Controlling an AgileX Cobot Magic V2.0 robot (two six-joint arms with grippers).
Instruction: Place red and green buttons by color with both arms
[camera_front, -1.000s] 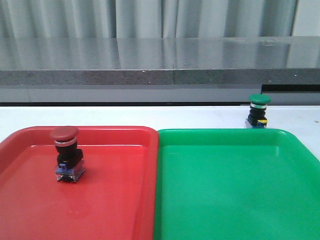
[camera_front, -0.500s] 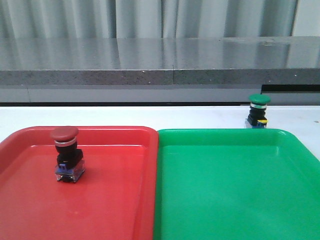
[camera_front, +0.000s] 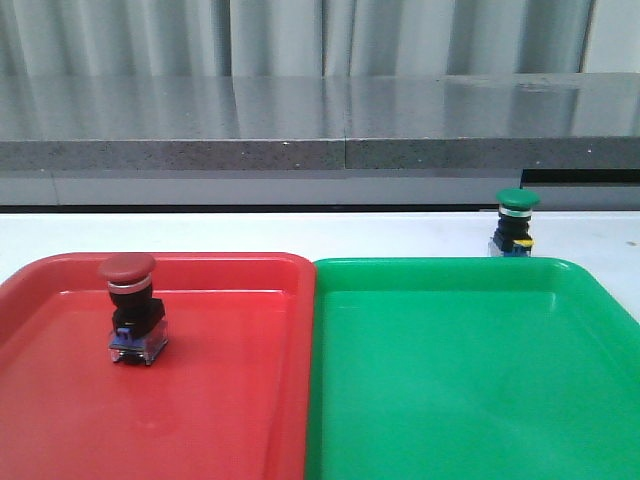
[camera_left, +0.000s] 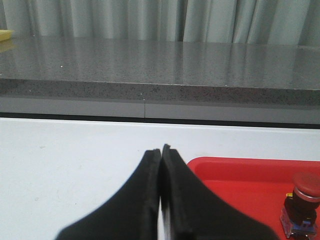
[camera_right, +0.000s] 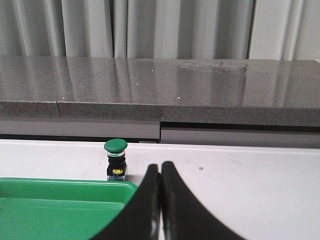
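Status check, 2 buttons, 2 trays.

Red button (camera_front: 131, 307): stands upright inside the red tray (camera_front: 220, 420), toward its left side, cap up, clear base flat on the tray floor. Nothing is touching it. This half of the sort looks done.

Green button (camera_front: 515, 222): stands upright on the white table (camera_front: 250, 232), just beyond the far right corner of the green tray (camera_front: 470, 400), outside the rim. The green tray holds nothing. This half is still open.

Left gripper (camera_left: 161, 150): fingers pressed together, tips meeting, holding nothing. In its wrist view it sits over bare table beside the red tray's corner, with the red button off to one side.

Right gripper (camera_right: 160, 166): fingers likewise pressed together, empty. In its wrist view the green button stands ahead, well apart from the tips.

Neither arm shows in the front view.

Judgement: roughly 1 of 2 placements complete. Remaining: the right arm must open, reach the green button, grip it and set it in the green tray.
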